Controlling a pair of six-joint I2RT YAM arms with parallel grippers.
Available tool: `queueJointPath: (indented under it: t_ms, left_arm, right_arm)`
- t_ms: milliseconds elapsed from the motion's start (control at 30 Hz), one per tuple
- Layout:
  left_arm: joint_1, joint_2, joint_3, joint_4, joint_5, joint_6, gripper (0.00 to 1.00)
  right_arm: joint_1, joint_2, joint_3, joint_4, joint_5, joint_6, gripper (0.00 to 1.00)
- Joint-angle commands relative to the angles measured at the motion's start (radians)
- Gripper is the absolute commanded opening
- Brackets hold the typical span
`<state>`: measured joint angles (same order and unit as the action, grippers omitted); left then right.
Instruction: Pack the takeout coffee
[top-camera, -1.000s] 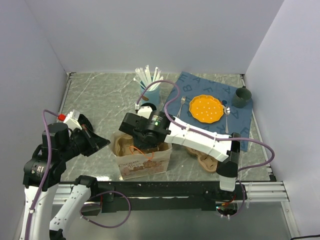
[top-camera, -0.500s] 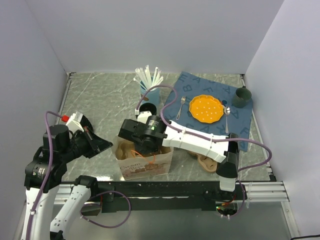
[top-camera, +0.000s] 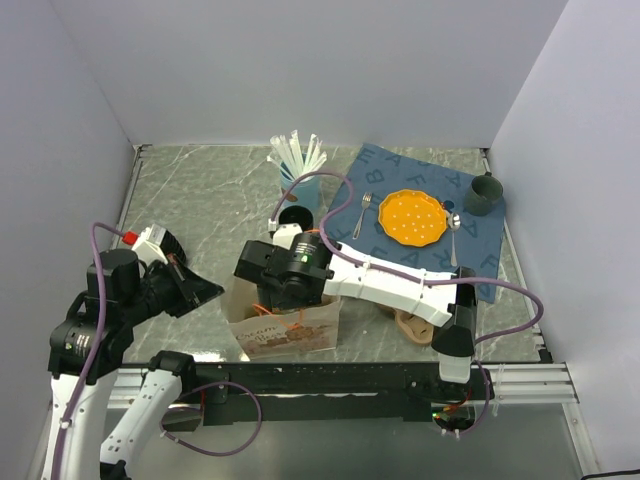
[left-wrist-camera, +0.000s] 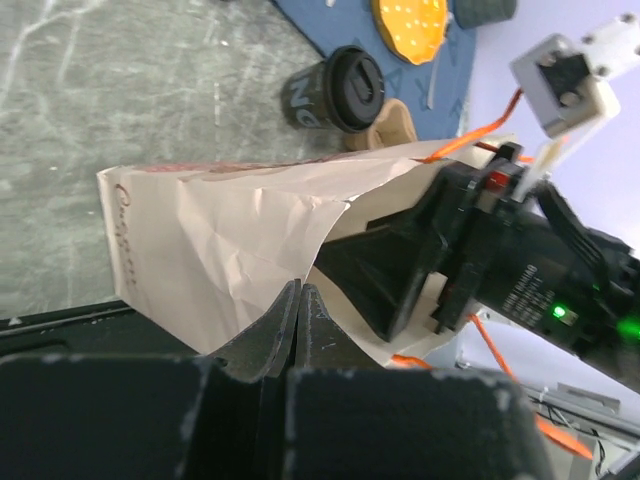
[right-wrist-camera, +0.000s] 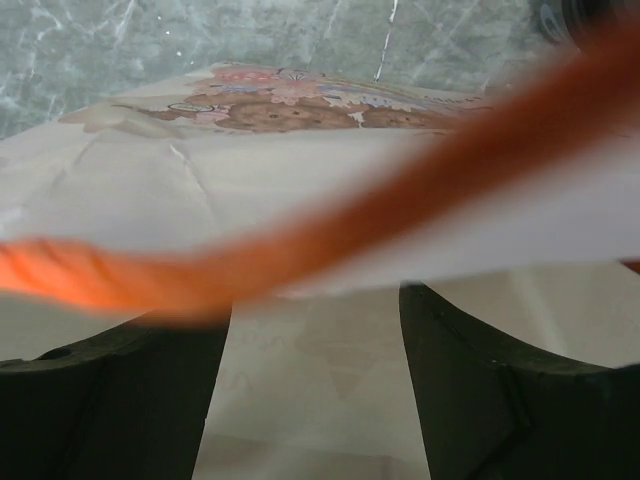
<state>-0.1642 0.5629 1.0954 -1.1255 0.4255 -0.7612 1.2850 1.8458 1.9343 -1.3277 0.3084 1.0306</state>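
Left gripper (left-wrist-camera: 298, 318) was clamped tight on the rim of the paper bag (left-wrist-camera: 210, 240), left arm (top-camera: 100, 315) folded low on its side. Right arm (top-camera: 400, 285) stretched across from its base, wrist pitched down, right gripper (right-wrist-camera: 315, 385) down in the bag's mouth, fingers (right-wrist-camera: 110, 400) spread wide, nothing between them.

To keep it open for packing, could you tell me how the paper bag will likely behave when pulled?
Probably floppy: the paper bag is creased and its wall bends where the left gripper pinches it. Being thin paper, it is likely light and could slide or tip, and may tear if tugged.
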Motion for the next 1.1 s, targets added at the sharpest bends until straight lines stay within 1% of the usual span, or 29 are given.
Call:
queueJointPath:
  t_ms: [0,167,333,433,467,533,567,667,733,867,1033,1067]
  left_arm:
    - [0.002,0.029,0.049,-0.026,-0.051,0.033,0.01]
    - [0.002,0.052,0.081,-0.046,-0.088,0.039,0.01]
    - [0.002,0.087,0.136,-0.071,-0.122,0.049,0.02]
    - [0.002,0.114,0.173,-0.089,-0.151,0.065,0.12]
    - [0.002,0.121,0.182,-0.095,-0.157,0.069,0.23]
    - [0.002,0.129,0.198,-0.100,-0.166,0.071,0.38]
    - [0.002,0.134,0.204,-0.103,-0.165,0.077,0.54]
    - [0.002,0.144,0.222,-0.128,-0.171,0.109,0.67]
    - [0.002,0.158,0.225,-0.161,-0.192,0.129,0.69]
    - [0.002,0.161,0.199,-0.166,-0.191,0.131,0.69]
    - [0.002,0.169,0.167,-0.140,-0.202,0.103,0.58]
    - [0.002,0.169,0.159,-0.114,-0.206,0.102,0.56]
  right_arm:
    - [0.005,-0.045,0.051,-0.243,0.040,0.020,0.75]
    - [0.008,-0.053,0.135,-0.229,0.028,-0.030,0.72]
    - [0.011,-0.060,0.219,-0.229,0.011,-0.096,0.72]
    - [0.008,-0.102,0.201,-0.162,-0.025,-0.138,0.72]
    - [0.010,-0.123,0.196,-0.144,-0.034,-0.144,0.73]
    - [0.008,-0.144,0.181,-0.092,-0.046,-0.150,0.73]
    - [0.007,-0.161,0.177,-0.082,-0.046,-0.150,0.73]
    - [0.004,-0.178,0.178,-0.067,-0.040,-0.161,0.73]
    - [0.004,-0.186,0.186,-0.032,-0.040,-0.187,0.74]
    - [0.002,-0.214,0.196,0.040,-0.061,-0.224,0.73]
    - [0.000,-0.255,0.198,0.100,-0.019,-0.242,0.72]
    - [-0.003,-0.266,0.187,0.113,-0.017,-0.242,0.72]
